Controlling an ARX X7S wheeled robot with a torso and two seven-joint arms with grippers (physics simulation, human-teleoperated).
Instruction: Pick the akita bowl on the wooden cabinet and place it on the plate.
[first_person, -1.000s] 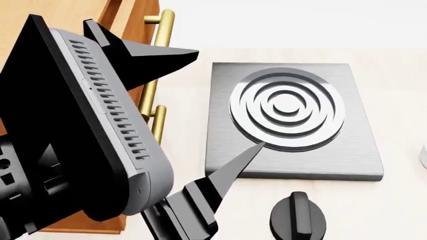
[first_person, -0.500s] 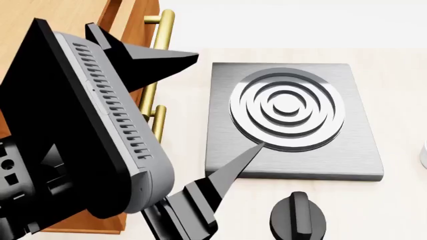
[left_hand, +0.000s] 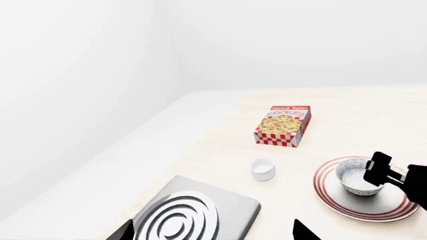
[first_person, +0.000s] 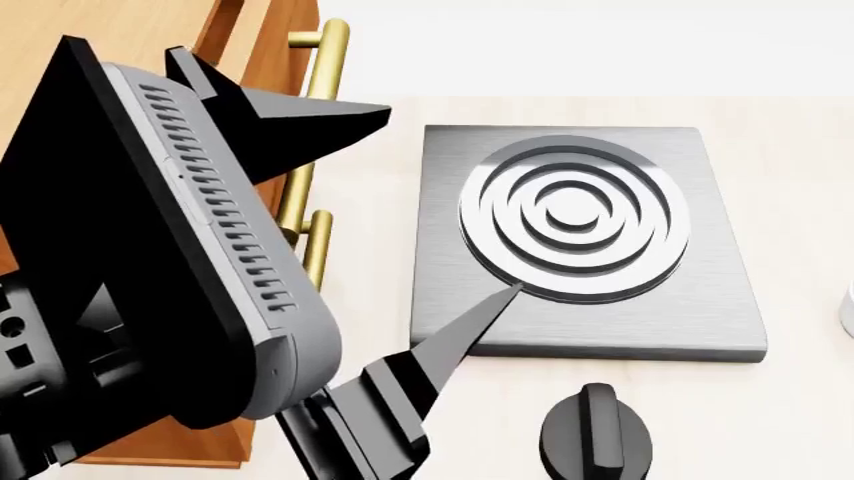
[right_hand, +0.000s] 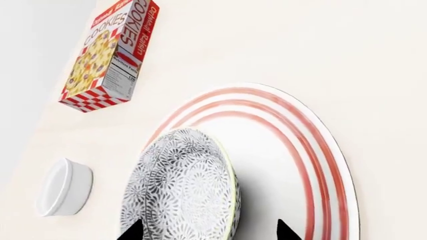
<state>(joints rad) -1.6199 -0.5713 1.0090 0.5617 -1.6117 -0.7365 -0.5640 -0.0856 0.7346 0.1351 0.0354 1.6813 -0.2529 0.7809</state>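
Note:
The akita bowl (right_hand: 183, 190), white with a grey flower pattern and a pale green rim, sits on the plate (right_hand: 300, 150), a wide white plate with red rings. My right gripper (right_hand: 210, 232) is open, one fingertip over the bowl and the other over the plate, with the bowl's rim between them. In the left wrist view the bowl (left_hand: 353, 177) stands upright on the plate (left_hand: 333, 200), with the right gripper (left_hand: 390, 172) at its side. My left gripper (first_person: 451, 200) hangs open and empty above the burner, beside the wooden cabinet (first_person: 40, 40).
A grey stove plate with a ringed burner (first_person: 587, 230) lies on the pale counter, with a black knob (first_person: 597, 435) in front of it. A small white cup (left_hand: 263, 169) and a red-checked cookie box (left_hand: 283, 125) stand beyond the plate. Brass handles (first_person: 324, 60) stick out of the cabinet.
In the head view the left gripper has shifted very slightly; nothing else has moved.

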